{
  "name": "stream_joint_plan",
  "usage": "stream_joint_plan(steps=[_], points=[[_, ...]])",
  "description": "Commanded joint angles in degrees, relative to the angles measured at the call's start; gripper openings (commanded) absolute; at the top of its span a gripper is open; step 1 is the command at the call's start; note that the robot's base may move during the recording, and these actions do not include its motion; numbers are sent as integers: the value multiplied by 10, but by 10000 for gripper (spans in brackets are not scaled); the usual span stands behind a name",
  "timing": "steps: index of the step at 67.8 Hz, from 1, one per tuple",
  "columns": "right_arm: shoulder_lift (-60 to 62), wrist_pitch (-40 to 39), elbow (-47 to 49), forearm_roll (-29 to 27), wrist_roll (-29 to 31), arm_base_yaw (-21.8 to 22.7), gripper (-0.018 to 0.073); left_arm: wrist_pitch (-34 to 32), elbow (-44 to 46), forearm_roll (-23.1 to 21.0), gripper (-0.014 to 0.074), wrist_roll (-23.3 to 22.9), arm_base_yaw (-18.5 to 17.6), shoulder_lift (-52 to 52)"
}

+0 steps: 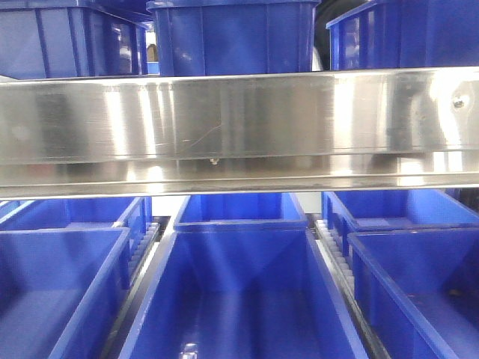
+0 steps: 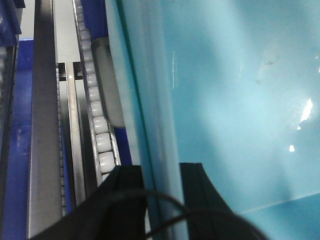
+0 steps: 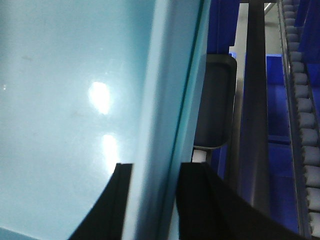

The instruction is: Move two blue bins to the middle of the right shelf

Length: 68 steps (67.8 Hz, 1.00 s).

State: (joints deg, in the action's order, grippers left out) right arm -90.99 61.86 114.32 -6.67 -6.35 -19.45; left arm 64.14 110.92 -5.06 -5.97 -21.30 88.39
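Front cam: steel front rail (image 1: 239, 123), dark blue crates (image 1: 239, 299) beneath; no hand in shot. L wrist: your left hand (image 2: 162, 200) pinches a wall of the pale-blue bin (image 2: 240, 100), roller track (image 2: 97, 120) just left of the hand. R wrist: right hand (image 3: 152, 200) grips what's prob. the opposite wall, to carry it level.

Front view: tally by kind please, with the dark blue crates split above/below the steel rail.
Dark blue crates above the rail: 3
Dark blue crates below the rail: 6
Steel front rail: 1
Total: 10
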Motion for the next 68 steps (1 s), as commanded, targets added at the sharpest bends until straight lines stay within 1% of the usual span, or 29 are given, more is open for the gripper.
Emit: stream_joint_plan(steps=[1,29,42,56,68], points=[[9,-49,10,9,4,4,-153,-26,10,-23,-111,12,0,-16],[9,-50,10,9,4,4,-153,-28,10,-23,-111,12,0,-16],[9,-55,10,9,4,4,-153,-59,10,-23,-111,12,0,-11],[9,-55,10,9,4,4,-153,-111,10,-23,-111,12,0,-11],[9,-56,10,9,4,4,-153,-113,10,-23,-111,12,0,-11]])
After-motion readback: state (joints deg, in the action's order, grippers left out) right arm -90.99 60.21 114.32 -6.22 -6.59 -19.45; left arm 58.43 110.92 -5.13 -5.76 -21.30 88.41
